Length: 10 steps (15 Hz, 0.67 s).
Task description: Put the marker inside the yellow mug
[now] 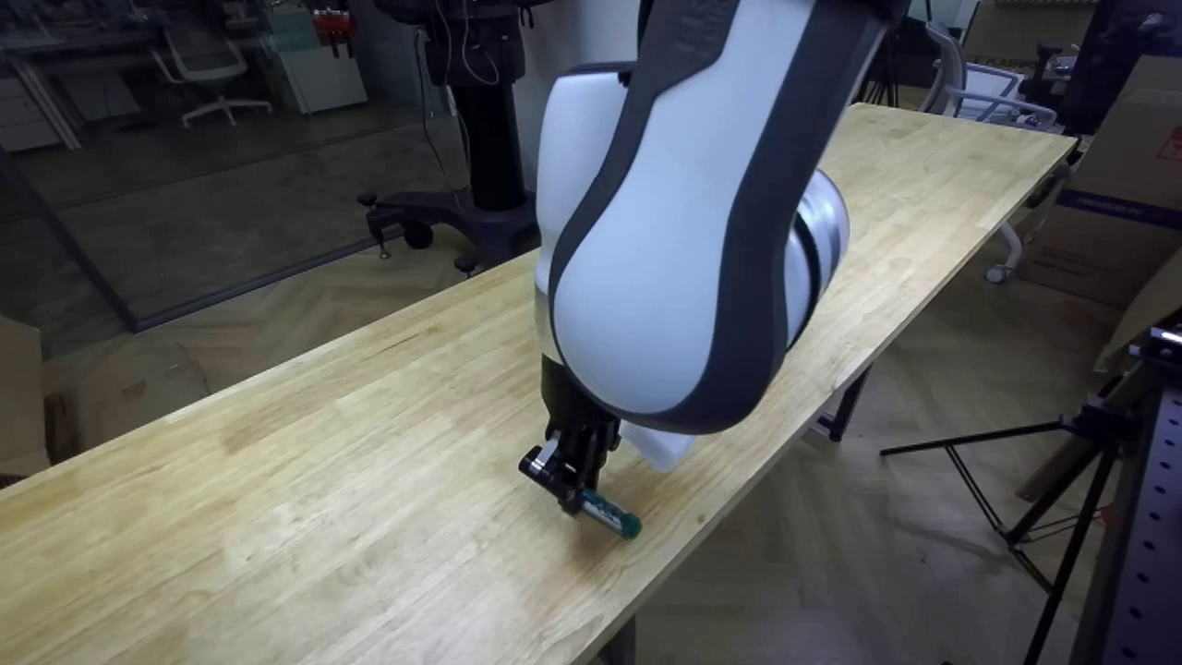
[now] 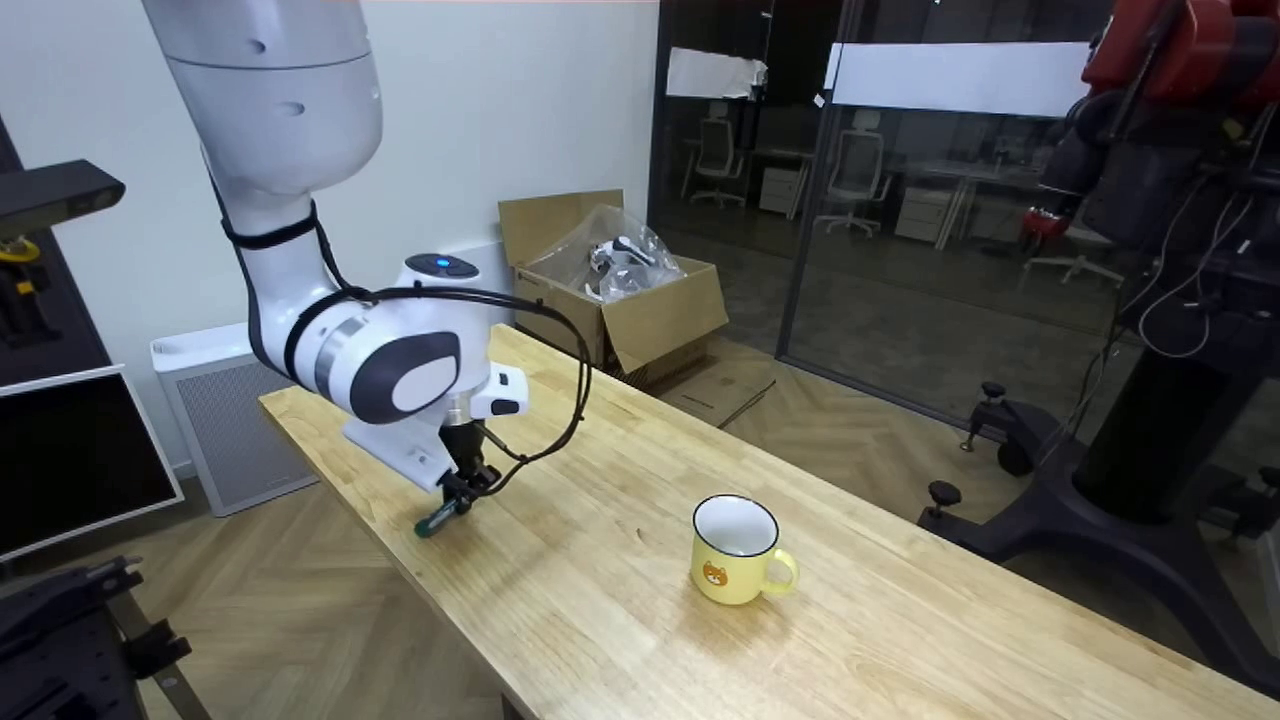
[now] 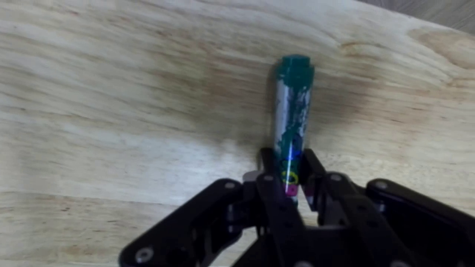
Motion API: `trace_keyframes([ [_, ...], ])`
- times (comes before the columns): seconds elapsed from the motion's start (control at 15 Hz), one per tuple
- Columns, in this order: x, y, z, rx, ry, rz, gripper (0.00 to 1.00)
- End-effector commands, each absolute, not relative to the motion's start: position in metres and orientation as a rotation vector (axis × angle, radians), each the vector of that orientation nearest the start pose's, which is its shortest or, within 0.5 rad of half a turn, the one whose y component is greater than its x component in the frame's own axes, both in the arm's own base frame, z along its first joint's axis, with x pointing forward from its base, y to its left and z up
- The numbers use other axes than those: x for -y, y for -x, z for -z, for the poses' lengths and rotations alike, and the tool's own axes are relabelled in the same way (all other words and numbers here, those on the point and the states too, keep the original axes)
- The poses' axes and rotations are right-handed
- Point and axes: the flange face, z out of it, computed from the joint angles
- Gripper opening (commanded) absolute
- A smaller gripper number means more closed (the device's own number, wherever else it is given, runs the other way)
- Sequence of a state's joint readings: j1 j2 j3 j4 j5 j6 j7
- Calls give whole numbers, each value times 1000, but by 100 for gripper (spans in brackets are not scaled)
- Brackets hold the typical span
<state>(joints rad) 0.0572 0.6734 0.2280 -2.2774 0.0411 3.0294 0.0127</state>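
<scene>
While the gripper [image 3: 289,159] pinches the marker [image 3: 294,100], yellow mug [image 2: 733,565] well apart — tabletop [image 2: 590,560] between, cardboard box [image 2: 565,315] beyond

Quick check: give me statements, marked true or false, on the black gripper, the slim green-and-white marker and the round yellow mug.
The black two-fingered gripper grips the slim green-and-white marker. True.
The round yellow mug stands upright on the pale wooden table. True.
The marker is already inside the mug. False: the gripper holds it outside.
The gripper is directly above the mug. False: they are well apart along the table.
</scene>
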Motion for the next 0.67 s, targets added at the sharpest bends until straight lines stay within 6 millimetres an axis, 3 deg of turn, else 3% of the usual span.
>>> trace_keyframes([
  [0.0, -153, -492, -76, 266, 2964, 98, 21],
  [0.2, -152, -491, -76, 268, 2957, 93, 21],
  [0.27, -152, -491, -76, 269, 2957, 93, 5],
  [0.33, -148, -493, -80, 256, 2991, 132, 5],
  [0.6, -102, -505, -119, 139, 3072, 373, 5],
])
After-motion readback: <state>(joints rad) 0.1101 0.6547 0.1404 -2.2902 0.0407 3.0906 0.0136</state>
